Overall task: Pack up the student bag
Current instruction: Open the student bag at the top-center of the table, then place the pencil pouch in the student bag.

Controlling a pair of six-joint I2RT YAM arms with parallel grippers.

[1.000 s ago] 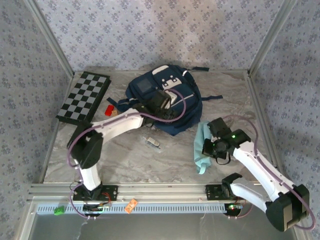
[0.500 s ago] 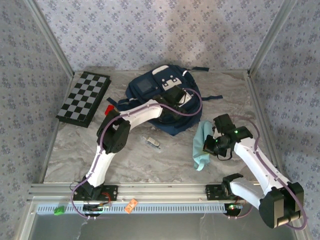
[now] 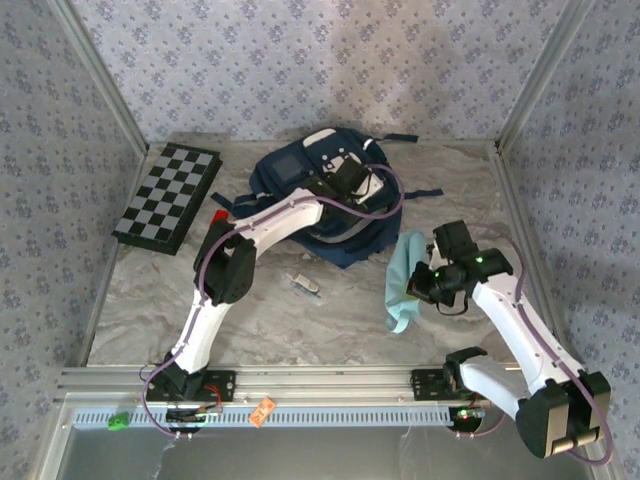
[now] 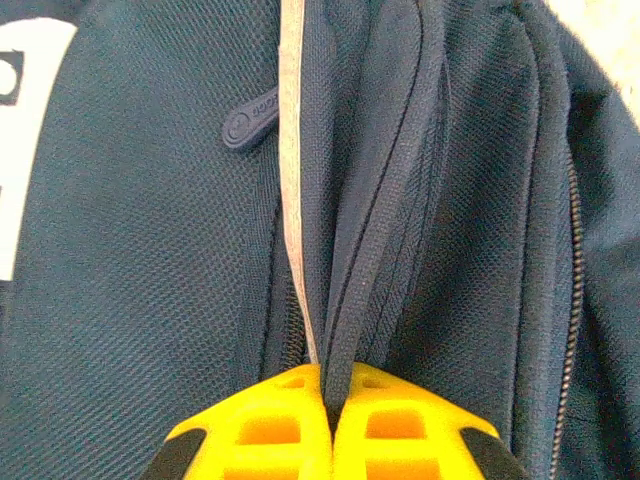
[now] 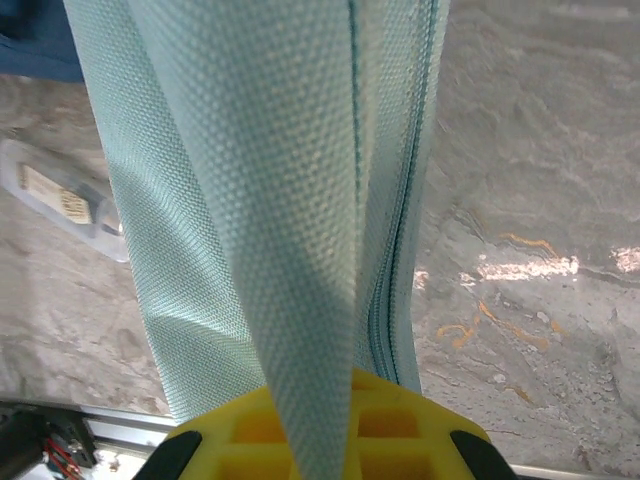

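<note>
Lying at the back of the desk [image 3: 250, 310], the student bag [image 3: 275, 192] looks soft and floppy; the left claw [image 4: 330, 398] is pinched shut on a fabric fold by its zipper [image 4: 400, 150], a sensible hold, while the right claw [image 5: 318, 400] clamps a limp teal pouch [image 5: 260, 200]

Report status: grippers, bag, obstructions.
Left gripper shut on navy fabric backpack, at zipper seam. Right gripper shut on pale teal woven pouch. Small clear packet loose on table.
</note>
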